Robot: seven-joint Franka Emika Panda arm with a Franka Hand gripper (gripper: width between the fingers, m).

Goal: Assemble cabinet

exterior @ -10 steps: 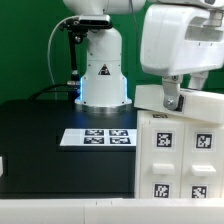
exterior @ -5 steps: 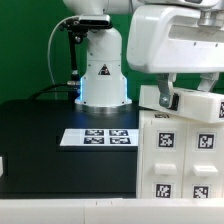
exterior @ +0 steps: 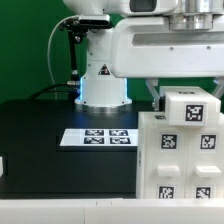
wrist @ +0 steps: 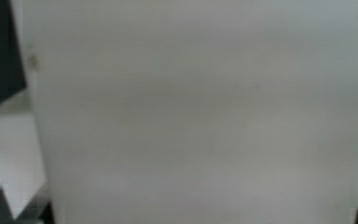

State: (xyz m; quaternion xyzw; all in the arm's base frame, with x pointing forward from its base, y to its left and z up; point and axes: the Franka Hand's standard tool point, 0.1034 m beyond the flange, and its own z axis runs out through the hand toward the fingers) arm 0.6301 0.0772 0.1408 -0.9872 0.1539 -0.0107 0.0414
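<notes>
Cabinet (exterior: 180, 150) stands at the exterior view's right on the black table (exterior: 50, 125), tags facing the camera, a smaller tagged box piece (exterior: 192, 106) on top. Gripper sits above it, fingers hidden; cannot tell whether they grip. Marker board (exterior: 97, 137) lies flat beside the cabinet. Wrist view shows only blurred white surface.

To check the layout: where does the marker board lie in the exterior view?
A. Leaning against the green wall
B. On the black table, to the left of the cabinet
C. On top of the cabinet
B: the marker board lies flat on the black table, left of the cabinet.
</notes>
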